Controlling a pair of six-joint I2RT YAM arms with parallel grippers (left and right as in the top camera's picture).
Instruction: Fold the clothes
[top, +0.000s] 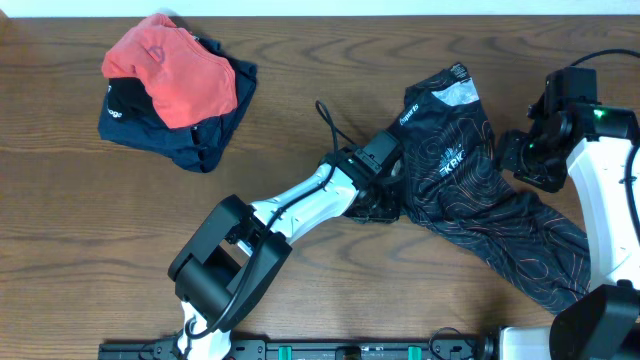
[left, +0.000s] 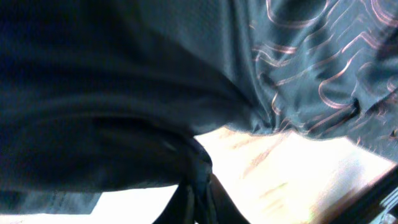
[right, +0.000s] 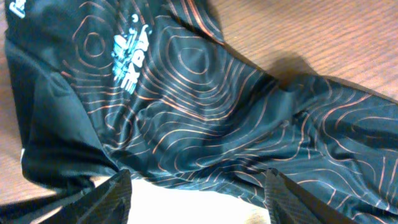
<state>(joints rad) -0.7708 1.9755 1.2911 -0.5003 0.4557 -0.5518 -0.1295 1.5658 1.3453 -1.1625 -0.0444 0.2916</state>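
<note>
Wooden table (top: 330, 60) holds the black jersey (top: 470, 190), crumpled right of centre. The left gripper (top: 388, 195) pinches its bunched left edge. The right gripper (right: 199, 196) hovers over its right side, fingers (right: 118, 193) spread.

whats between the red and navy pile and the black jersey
Bare table, with the left gripper and its black cable reaching into it, in the overhead view.
</note>
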